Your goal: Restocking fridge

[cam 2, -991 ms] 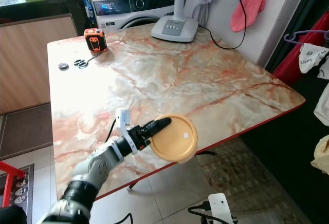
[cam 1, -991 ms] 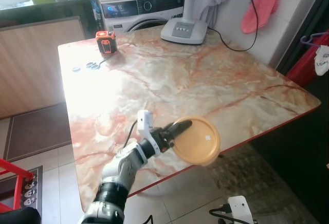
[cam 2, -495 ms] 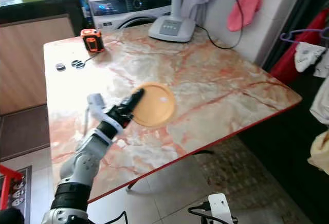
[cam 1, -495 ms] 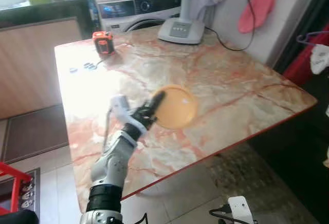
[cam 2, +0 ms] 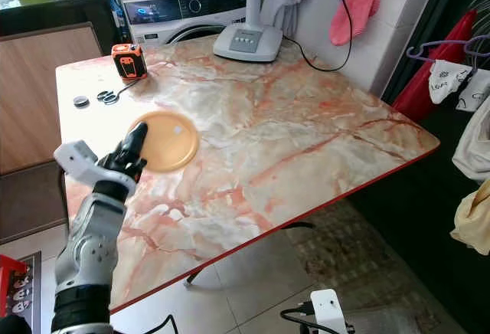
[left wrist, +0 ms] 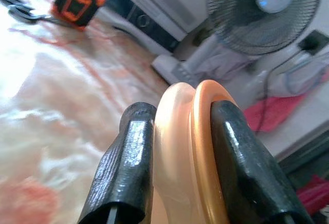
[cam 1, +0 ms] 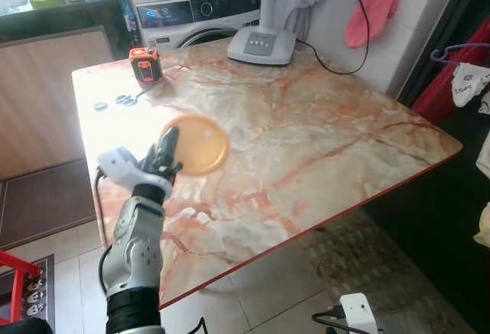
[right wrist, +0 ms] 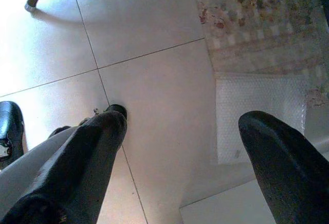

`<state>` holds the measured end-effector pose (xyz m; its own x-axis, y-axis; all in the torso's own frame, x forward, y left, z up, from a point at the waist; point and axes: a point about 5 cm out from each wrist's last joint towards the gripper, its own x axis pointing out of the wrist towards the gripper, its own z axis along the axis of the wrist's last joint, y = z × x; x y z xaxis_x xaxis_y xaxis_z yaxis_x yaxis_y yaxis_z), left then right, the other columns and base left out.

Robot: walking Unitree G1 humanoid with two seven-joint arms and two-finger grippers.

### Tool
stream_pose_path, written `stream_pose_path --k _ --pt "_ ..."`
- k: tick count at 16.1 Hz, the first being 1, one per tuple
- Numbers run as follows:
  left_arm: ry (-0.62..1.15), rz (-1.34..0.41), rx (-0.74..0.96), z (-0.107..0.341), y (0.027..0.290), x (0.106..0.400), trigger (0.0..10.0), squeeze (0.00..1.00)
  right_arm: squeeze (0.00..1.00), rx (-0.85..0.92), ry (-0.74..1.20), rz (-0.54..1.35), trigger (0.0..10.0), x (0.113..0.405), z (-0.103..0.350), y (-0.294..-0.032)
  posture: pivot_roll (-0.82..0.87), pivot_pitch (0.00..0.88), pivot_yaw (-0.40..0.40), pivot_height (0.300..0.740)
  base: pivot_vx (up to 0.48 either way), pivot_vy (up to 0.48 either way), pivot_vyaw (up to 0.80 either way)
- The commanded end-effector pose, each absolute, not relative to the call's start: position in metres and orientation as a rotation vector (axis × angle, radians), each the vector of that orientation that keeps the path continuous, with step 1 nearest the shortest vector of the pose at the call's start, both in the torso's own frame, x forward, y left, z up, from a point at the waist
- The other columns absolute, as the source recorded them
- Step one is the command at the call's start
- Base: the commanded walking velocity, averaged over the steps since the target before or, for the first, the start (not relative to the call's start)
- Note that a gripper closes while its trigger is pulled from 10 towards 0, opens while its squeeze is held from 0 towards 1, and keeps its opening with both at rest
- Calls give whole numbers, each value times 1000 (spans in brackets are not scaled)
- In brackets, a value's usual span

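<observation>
Left gripper: raised over the near-left part of the marble table, at about 8 o'clock from the table's centre; black fingers pinched on the rim of the orange-lidded tub.
Orange-lidded tub: held by its edge at the 9 o'clock side, lid toward the head camera, above the tabletop; whether it touches the surface, cannot tell. Left wrist view shows the rim clamped between both fingers, edge-on.
Right gripper: hangs low over the tiled floor; fingers spread wide, nothing between them.
Tape measure: orange and black, at the table's far-left corner, about 11 o'clock from the tub.
Scissors and a small dark round item: on the table just near of the tape measure.
Fan base: white, at the table's far edge, about 12 o'clock.
Washing machine: behind the table, beyond the far edge.
Pink cloth: hanging on the wall at about 1 o'clock.
</observation>
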<state>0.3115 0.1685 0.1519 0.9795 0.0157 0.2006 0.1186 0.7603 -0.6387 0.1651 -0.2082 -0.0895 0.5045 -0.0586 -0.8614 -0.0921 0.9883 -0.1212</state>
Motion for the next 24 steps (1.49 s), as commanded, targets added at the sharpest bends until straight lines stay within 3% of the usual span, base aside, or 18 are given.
stream_pose_path --k 1,6,14,19,24 --pt "-193 -35 -692 148 165 310 10000 0 0 -159 1043 15 10000 164 -90 -210 -99 0 -47 740 0 0 0" --pt "-137 -24 -617 143 150 310 10000 0 0 -153 1046 6 10000 162 -90 -210 -105 0 -39 740 0 0 0" --pt "-148 2 -504 148 161 309 10000 0 0 -116 1044 -3 10000 160 -93 -201 -91 0 14 740 0 0 0" --pt "-144 -26 -350 148 165 305 10000 0 0 -96 1043 -14 10000 160 -93 -198 -90 0 34 740 0 0 0" --pt "-150 -40 -372 151 157 308 10000 0 0 -99 1041 -18 10000 160 -93 -200 -79 0 18 740 0 0 0"
